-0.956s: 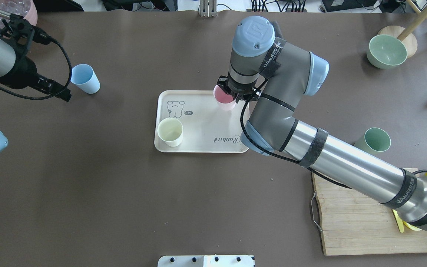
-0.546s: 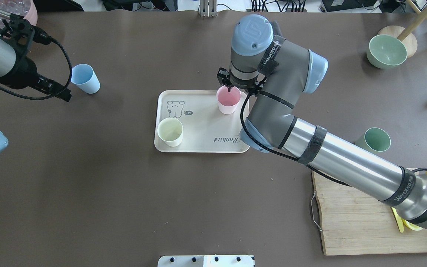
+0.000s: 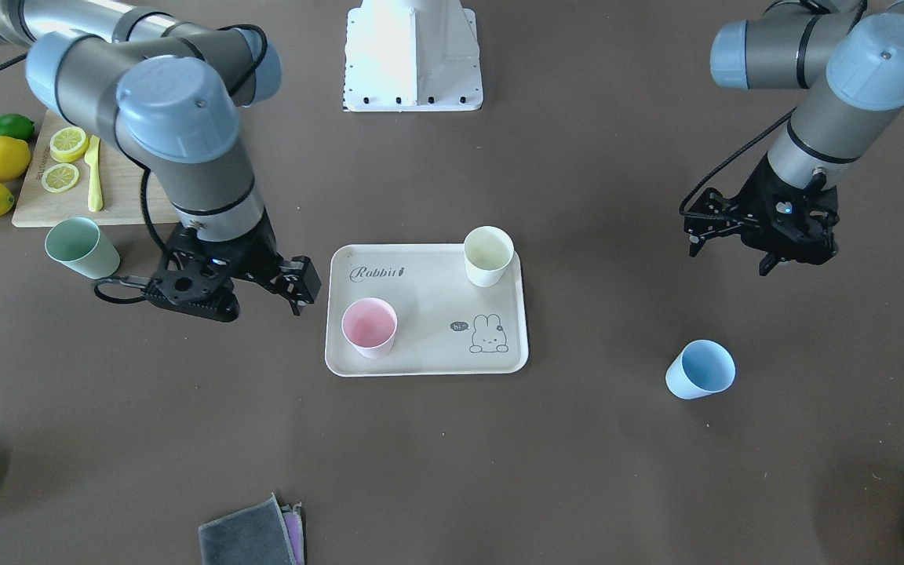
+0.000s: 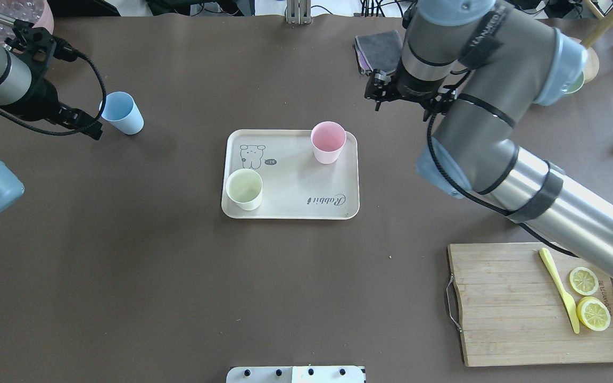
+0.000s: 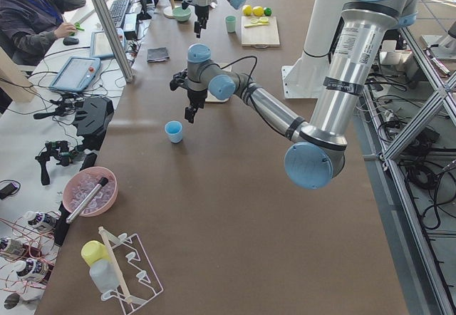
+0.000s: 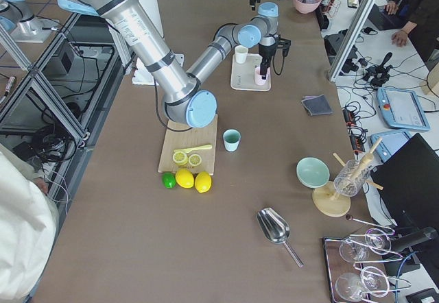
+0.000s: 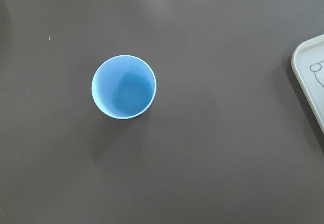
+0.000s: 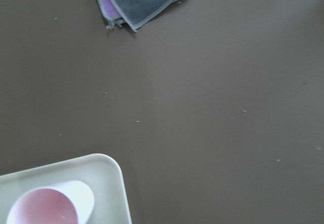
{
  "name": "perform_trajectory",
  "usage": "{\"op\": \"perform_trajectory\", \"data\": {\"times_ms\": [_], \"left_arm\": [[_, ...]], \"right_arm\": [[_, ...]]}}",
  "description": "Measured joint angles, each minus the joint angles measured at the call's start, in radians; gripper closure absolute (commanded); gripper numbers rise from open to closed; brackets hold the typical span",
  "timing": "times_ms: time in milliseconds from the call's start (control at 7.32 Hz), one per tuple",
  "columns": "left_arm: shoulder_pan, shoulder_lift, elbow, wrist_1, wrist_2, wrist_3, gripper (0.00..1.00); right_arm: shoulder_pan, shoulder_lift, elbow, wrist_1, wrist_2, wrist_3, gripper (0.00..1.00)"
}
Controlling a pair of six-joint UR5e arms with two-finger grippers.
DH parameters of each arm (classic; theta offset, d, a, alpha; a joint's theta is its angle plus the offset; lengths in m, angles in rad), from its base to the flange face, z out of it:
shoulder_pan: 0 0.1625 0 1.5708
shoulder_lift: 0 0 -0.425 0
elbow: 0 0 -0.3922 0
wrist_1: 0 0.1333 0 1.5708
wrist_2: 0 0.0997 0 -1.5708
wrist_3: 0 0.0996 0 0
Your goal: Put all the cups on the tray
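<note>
**Two cups on the tray, two out on the worktop**

Starting at my left, the left gripper (image 3: 781, 239) hangs above the worktop (image 4: 179, 292), near the blue cup (image 4: 121, 113). Its jaws are spread wide open. Its wrist camera looks straight down into the blue cup, which stands upright and alone, well apart from the tray (image 4: 290, 181).

The tray sits mid-worktop. The cream cup (image 4: 243, 189) stands upright in its near left corner, just beside the bunny drawing. The pink cup (image 4: 328, 142) stands upright in the far right corner. Neither cup touches the other.

Right of the tray, the right gripper (image 3: 220, 294) hovers over bare worktop, apart from the pink cup and holding nothing that I can see. Its jaws are wide open too. Its wrist camera catches the tray's rounded corner and the pink cup at lower left, and a folded grey cloth (image 4: 378, 48) with purple under it at the top.

Further right, the green cup (image 3: 82, 247) stands upright on the worktop, just off the cutting board (image 4: 508, 308); the right arm hides it from overhead. The board carries two lemon slices (image 4: 583, 280) and a yellow knife (image 4: 559, 290). Two whole lemons (image 3: 1, 157) and a lime (image 3: 10, 125) lie beside it.
</note>
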Motion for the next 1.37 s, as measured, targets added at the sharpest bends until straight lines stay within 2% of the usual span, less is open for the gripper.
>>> {"op": "perform_trajectory", "data": {"times_ms": [137, 410, 683, 820, 1093, 1366], "left_arm": [[-0.029, -0.039, 0.082, -0.032, -0.004, -0.006, 0.02], [-0.080, -0.142, 0.263, -0.090, -0.007, -0.035, 0.02], [-0.088, -0.224, 0.478, -0.257, -0.007, -0.101, 0.02], [-0.085, -0.248, 0.551, -0.316, -0.006, -0.114, 0.02], [-0.073, -0.257, 0.580, -0.352, -0.016, -0.121, 0.02], [-0.061, -0.231, 0.551, -0.360, -0.053, -0.117, 0.02]], "right_arm": [[0.054, -0.091, 0.106, -0.024, 0.029, -0.082, 0.00], [0.130, -0.234, 0.247, -0.037, 0.067, -0.207, 0.00], [0.166, -0.339, 0.344, -0.038, 0.076, -0.275, 0.00], [0.173, -0.365, 0.367, -0.038, 0.077, -0.295, 0.00], [0.177, -0.380, 0.380, -0.038, 0.077, -0.308, 0.00], [0.177, -0.381, 0.381, -0.037, 0.076, -0.311, 0.00]]}}
